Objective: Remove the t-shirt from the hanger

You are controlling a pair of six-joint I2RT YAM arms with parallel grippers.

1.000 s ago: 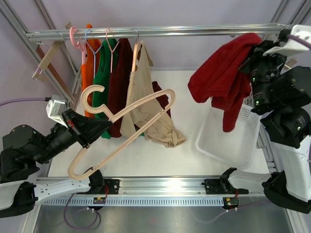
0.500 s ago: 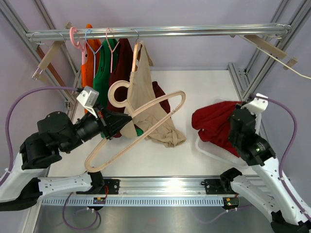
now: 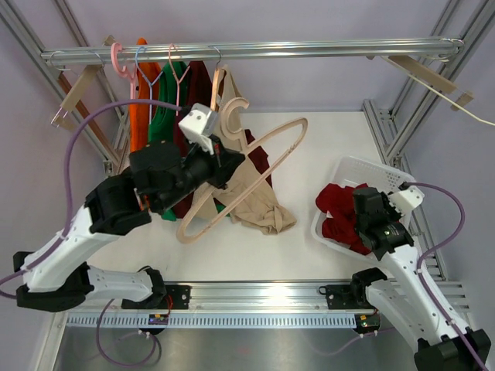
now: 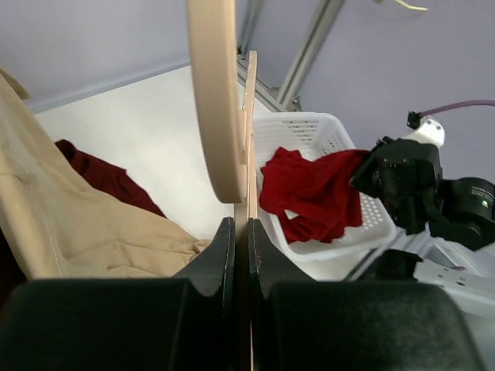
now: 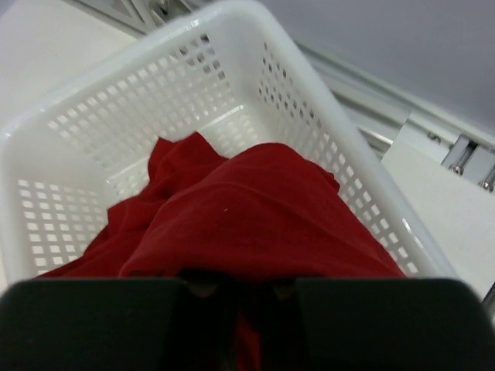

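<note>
The red t-shirt [image 3: 340,212] lies bunched in the white basket [image 3: 363,166] at the right, off its hanger. My right gripper [image 3: 363,216] is just above the basket. In the right wrist view the shirt [image 5: 255,209] drapes over the fingertips and hides them. My left gripper [image 3: 224,162] is shut on the bare wooden hanger [image 3: 188,231] and holds it tilted in the air below the rail. In the left wrist view the jaws [image 4: 240,228] pinch the hanger [image 4: 216,100] edge-on.
A metal rail [image 3: 255,51] crosses the back with orange [image 3: 139,116], green [image 3: 162,116], dark red [image 3: 193,100] and beige [image 3: 232,178] garments on hangers. The beige one trails onto the white table [image 3: 309,154]. Frame posts [image 3: 418,100] stand at the right.
My right arm dropped from the rail with the red shirt and lowered it into the basket. My left arm moved the bare hanger back and right toward the hanging clothes.
</note>
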